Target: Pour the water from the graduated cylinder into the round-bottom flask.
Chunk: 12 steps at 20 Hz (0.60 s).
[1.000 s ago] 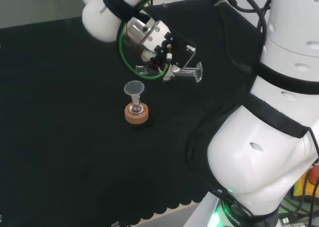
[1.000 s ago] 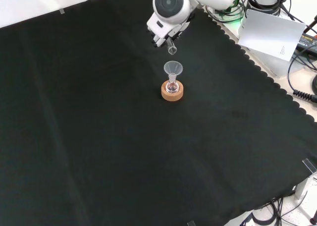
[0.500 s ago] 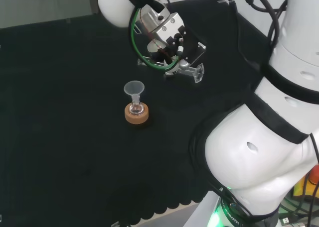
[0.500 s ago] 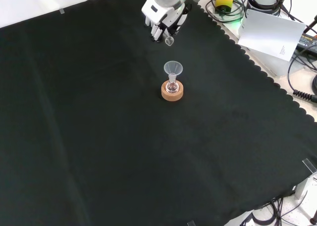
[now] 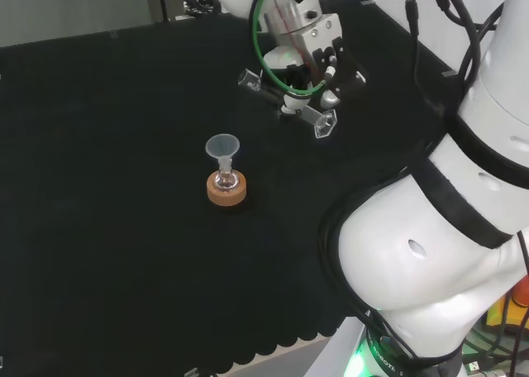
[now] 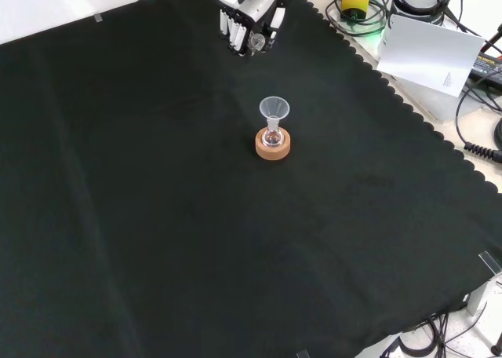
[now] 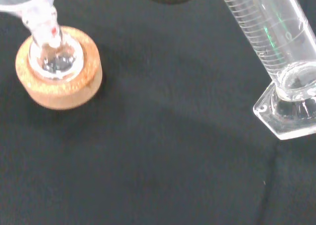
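Note:
A small round-bottom flask [image 5: 225,181] stands in a cork ring [image 5: 226,193] mid-cloth, with a clear funnel [image 5: 221,147] in its neck. In the front view the flask [image 6: 272,138] and funnel [image 6: 274,107] sit below the hand [image 6: 249,11]. The hand [image 5: 307,50] is shut on a clear graduated cylinder [image 5: 285,102], held tilted above the cloth to the right of and beyond the funnel, apart from it. The wrist view brings the cylinder [image 7: 274,42] with its hexagonal foot [image 7: 291,114] close, and the flask [image 7: 53,62] on its cork ring [image 7: 61,89] off to one side.
The arm's white links [image 5: 430,253] stand at the right of the head view. The cloth's scalloped edge [image 6: 408,111] runs down the right of the front view, with a white sheet [image 6: 427,48] and cables [image 6: 478,130] beyond it.
The hand has carried the cylinder away from the funnel, farther off in the head view, up and leftward in the front view. The flask and funnel have stayed put.

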Each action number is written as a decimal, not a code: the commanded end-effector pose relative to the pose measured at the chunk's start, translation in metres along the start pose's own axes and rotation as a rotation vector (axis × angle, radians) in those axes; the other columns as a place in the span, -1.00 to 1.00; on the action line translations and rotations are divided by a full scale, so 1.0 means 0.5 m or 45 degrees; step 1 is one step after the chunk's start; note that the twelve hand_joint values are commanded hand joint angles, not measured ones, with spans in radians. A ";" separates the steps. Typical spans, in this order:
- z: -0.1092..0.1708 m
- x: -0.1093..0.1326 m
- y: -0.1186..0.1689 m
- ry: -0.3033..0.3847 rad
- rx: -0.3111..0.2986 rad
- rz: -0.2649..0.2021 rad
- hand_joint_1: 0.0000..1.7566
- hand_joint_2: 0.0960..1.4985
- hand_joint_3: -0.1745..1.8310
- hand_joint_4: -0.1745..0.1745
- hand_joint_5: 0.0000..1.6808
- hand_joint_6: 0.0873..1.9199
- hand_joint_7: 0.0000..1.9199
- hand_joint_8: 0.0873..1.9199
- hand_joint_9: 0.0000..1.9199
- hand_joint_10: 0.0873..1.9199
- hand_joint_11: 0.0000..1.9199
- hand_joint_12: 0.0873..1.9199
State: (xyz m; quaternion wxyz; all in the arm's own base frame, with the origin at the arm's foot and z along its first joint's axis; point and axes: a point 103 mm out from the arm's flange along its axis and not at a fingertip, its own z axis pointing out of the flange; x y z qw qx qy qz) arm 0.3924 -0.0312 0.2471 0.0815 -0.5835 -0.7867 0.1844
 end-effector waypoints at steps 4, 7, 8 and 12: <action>0.014 -0.012 0.032 0.120 -0.099 -0.036 0.44 0.44 -0.82 -1.00 0.16 0.00 0.06 -0.02 0.49 -1.00 0.10 -0.15; 0.019 -0.020 0.044 0.150 -0.111 -0.050 0.44 0.45 -0.82 -1.00 0.16 0.00 0.06 -0.02 0.49 -1.00 0.10 -0.15; 0.021 -0.024 0.049 0.164 -0.121 -0.054 0.44 0.45 -0.82 -1.00 0.15 0.00 0.05 -0.02 0.49 -1.00 0.10 -0.15; 0.026 -0.035 0.066 0.217 -0.169 -0.063 0.44 0.45 -0.82 -1.00 0.15 0.00 0.05 -0.02 0.49 -1.00 0.10 -0.15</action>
